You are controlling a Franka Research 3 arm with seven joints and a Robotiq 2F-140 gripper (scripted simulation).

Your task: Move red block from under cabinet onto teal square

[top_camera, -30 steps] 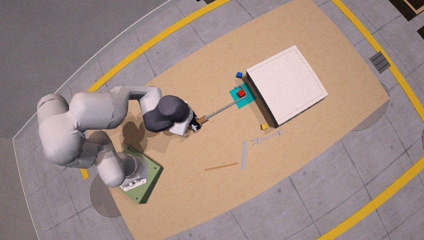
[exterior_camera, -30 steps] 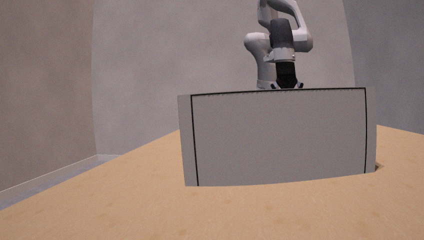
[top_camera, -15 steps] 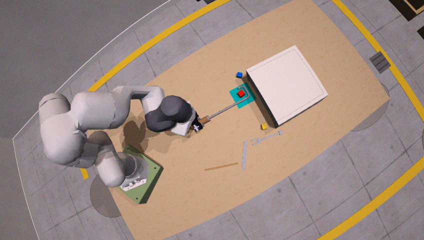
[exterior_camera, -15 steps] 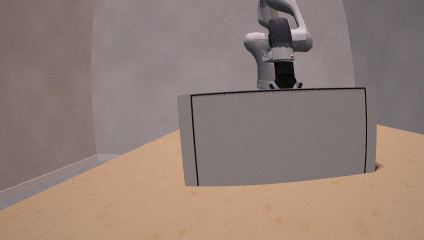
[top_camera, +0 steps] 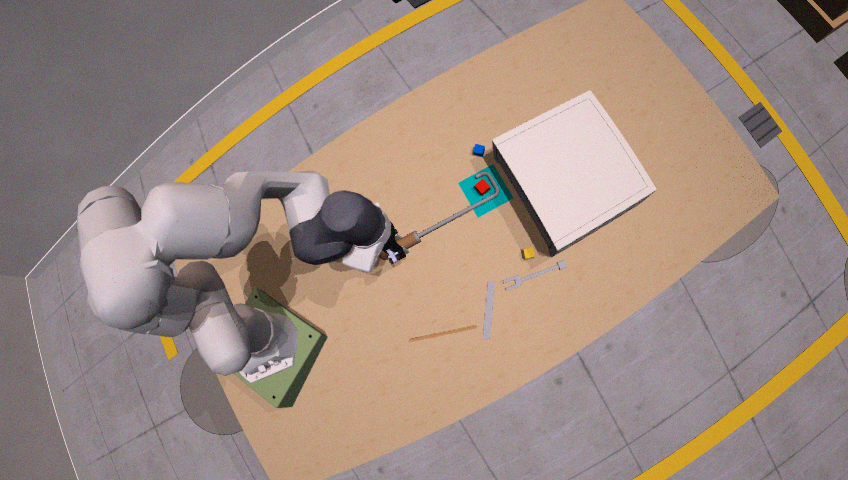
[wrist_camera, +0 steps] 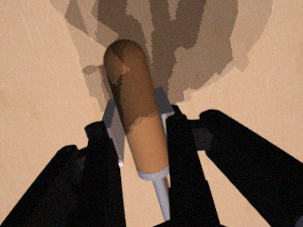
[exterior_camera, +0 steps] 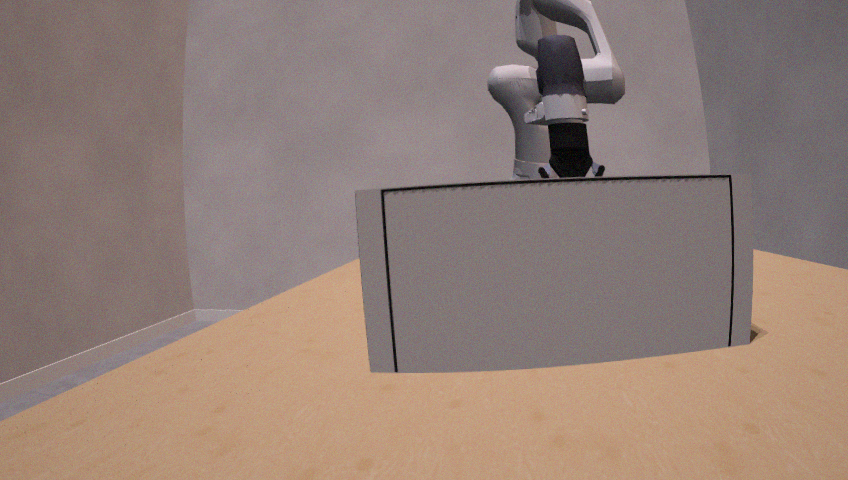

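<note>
The red block [top_camera: 482,186] lies on the teal square [top_camera: 498,196], just in front of the white cabinet [top_camera: 574,166] [exterior_camera: 553,267]. A grey hook tool [top_camera: 452,217] with a brown wooden handle [top_camera: 407,240] [wrist_camera: 135,113] reaches from my gripper to the block, and its bent end curls around the block's far side. My gripper [top_camera: 397,248] [wrist_camera: 138,107] is shut on the handle, low over the table. In the exterior view the cabinet hides the block, the square and my fingertips.
A blue cube [top_camera: 478,149] lies by the cabinet's far corner and a yellow cube [top_camera: 528,253] by its near corner. A grey fork tool [top_camera: 535,274], a grey bar [top_camera: 489,301] and a thin wooden stick [top_camera: 442,333] lie on the table. My green base plate [top_camera: 300,356] is at the left.
</note>
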